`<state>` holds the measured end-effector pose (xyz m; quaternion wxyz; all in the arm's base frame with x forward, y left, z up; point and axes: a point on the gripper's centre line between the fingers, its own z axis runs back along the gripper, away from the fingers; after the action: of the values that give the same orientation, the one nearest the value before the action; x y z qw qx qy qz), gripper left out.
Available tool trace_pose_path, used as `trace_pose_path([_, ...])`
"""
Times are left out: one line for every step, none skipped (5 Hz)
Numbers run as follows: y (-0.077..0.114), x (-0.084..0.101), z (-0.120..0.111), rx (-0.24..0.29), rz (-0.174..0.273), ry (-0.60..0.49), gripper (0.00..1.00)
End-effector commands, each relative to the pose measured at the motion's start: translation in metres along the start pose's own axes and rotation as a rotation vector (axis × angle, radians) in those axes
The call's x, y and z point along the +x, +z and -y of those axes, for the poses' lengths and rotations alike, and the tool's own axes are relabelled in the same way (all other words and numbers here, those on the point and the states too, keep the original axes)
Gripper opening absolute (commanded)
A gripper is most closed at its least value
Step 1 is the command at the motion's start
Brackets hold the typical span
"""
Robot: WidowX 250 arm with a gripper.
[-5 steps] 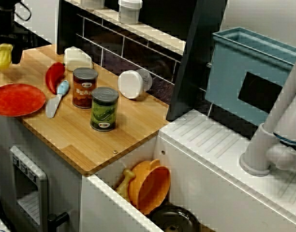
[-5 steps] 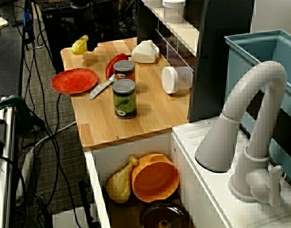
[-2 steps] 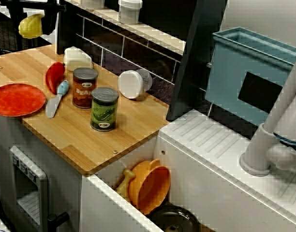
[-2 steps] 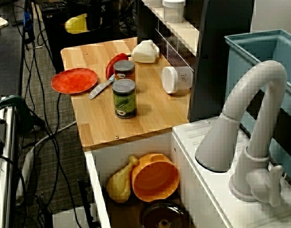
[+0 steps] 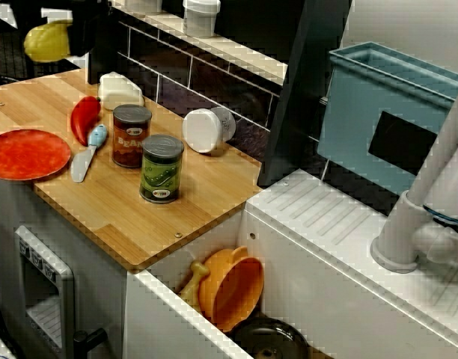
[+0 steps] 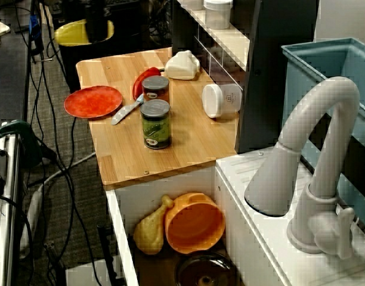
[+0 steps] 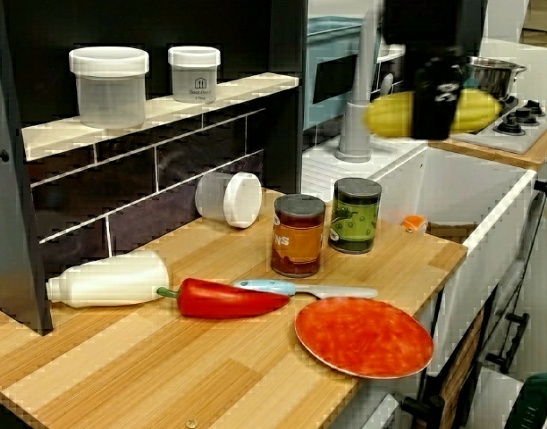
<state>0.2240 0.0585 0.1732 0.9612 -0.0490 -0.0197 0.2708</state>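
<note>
Here, a yellow corn cob (image 5: 46, 41) is being clamped in mid-air by the partly open gripper (image 7: 432, 123), at twelve o'clock from the red plate (image 5: 23, 153); seemingly a carrying step, a steady hold being called for

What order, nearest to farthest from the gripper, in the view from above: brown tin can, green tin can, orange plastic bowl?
1. Brown tin can, left, closest to the gripper.
2. Green tin can, just right.
3. Orange plastic bowl, in the sink.

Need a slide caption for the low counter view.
Gripper holds a yellow item in midair; green can, knife, red pepper and red plate sit on the counter.
</note>
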Motion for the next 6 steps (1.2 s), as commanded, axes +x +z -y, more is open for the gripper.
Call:
trace_pose_path([-0.019, -0.033, -0.021, 0.025, 0.096, -0.088, 0.0])
trace_pose_path([-0.034, -0.039, -0.035, 0.032, 0.086, -0.108, 0.0])
trace_pose_path([-0.051, -0.046, -0.044, 0.052, 0.102, -0.134, 0.0])
trace_pose_path([-0.069, -0.052, -0.042, 0.072, 0.12, -0.176, 0.0])
trace_pose_path([-0.079, -0.055, -0.02, 0.045, 0.114, -0.204, 0.0])
trace_pose_path([-0.083, -0.049, 0.01, 0.045, 0.145, -0.211, 0.0])
